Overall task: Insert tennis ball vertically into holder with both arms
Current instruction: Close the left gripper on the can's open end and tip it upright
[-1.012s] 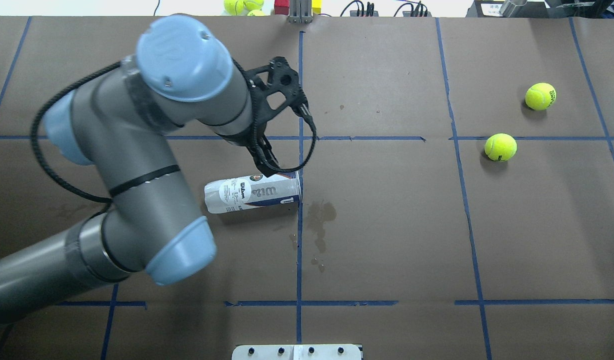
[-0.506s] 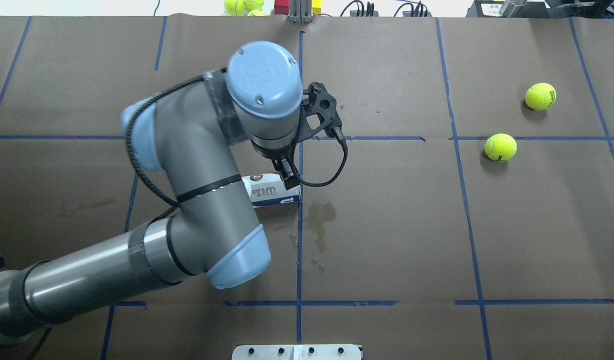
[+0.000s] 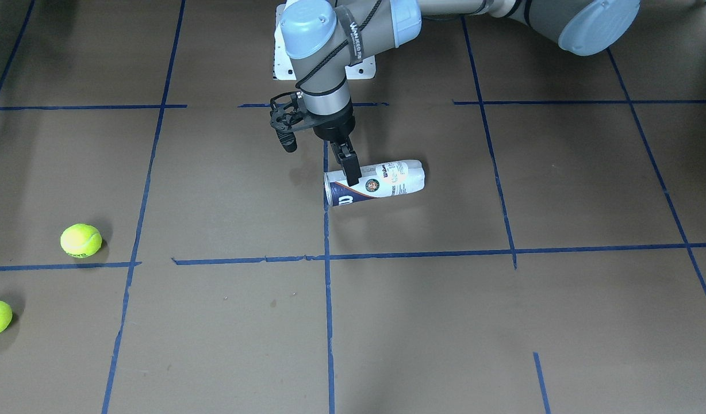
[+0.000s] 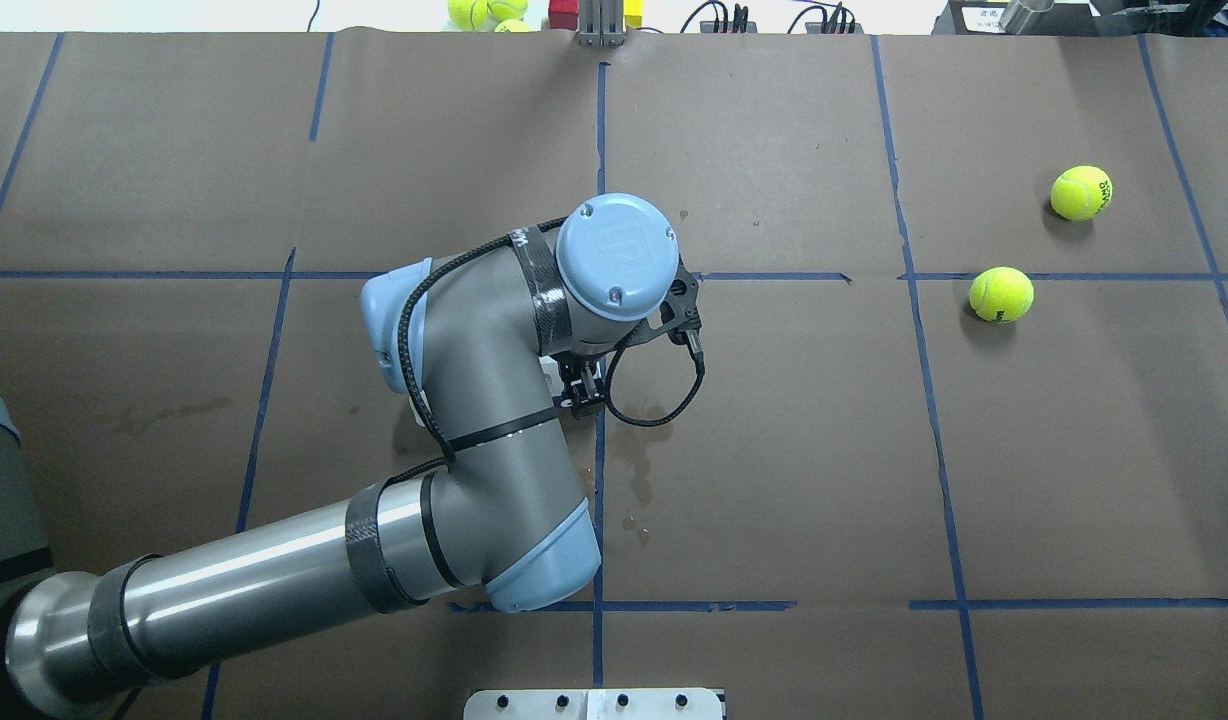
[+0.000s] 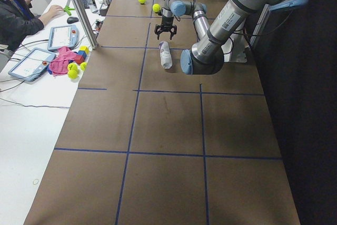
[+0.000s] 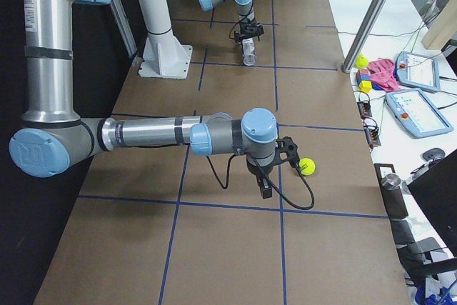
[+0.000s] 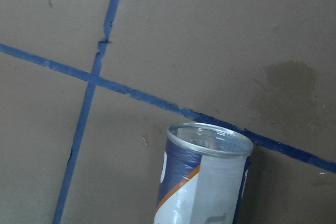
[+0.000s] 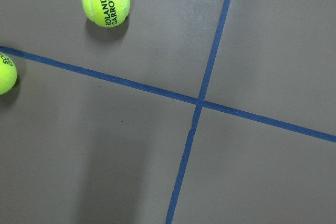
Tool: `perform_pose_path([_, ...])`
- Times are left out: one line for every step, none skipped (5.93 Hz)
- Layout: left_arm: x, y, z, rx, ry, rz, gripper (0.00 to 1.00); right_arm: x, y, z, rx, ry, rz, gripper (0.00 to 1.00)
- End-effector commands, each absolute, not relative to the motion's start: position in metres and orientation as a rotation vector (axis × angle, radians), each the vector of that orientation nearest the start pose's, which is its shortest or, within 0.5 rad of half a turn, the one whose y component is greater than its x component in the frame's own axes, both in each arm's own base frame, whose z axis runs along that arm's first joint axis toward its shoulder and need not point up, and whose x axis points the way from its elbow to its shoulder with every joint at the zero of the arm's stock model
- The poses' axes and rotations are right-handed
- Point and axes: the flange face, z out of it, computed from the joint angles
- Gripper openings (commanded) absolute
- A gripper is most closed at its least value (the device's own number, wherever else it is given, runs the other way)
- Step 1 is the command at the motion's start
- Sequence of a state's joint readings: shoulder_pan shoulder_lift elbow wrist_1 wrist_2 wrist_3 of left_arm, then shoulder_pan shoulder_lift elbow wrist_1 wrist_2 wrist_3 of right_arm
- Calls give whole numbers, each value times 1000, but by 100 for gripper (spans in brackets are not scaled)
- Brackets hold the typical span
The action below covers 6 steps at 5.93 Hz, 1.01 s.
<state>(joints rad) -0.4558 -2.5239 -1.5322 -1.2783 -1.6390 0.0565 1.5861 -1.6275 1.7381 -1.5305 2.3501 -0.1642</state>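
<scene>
Holder (image 3: pixel 387 179) down on its side at mid-table, just left of centre, its open mouth right at the blue tape line (image 3: pixel 328 299). Left gripper (image 3: pixel 349 171) is low over that mouth end, fingers spread wide on the near and far sides of the can, not clamped on it. Right gripper (image 6: pixel 265 189) hangs high above the table (image 6: pixel 214 248) well off to the right, a tennis ball (image 6: pixel 307 167) close beside it, and I can't tell how its fingers are set.

The table (image 4: pixel 774 450) is viewed from above behind the robot (image 4: pixel 474 400), steeply from the opposite side, and along its length from each end. The can (image 7: pixel 205 182) is shown close by the left wrist camera and farther off from the front; two balls (image 8: pixel 105 2) are shared by the right wrist and overhead views
</scene>
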Motion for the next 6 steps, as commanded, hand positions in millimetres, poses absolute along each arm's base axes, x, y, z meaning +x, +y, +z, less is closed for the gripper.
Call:
perform_pose_path([615,-423,125,533,353,1172,100,71,-474,600,211,-763,-199,100])
perform_pose_path([619,-421,129,526,347,1180,100,71,-474,599,212,-763,-200,100])
perform_pose_path([622,-420,130,522,348,1184,100,71,-474,600,209,-763,-198,100])
perform_pose_path([626,-418,133,515,344,1187,100,71,-473,601,209,-763,-198,100])
perform_pose_path([628,-418,133,516,345,1189,100,71,-474,600,211,-763,-199,100])
perform_pose_path([630,-419,137,517,327,1186,100,71,-473,601,208,-764,-198,100])
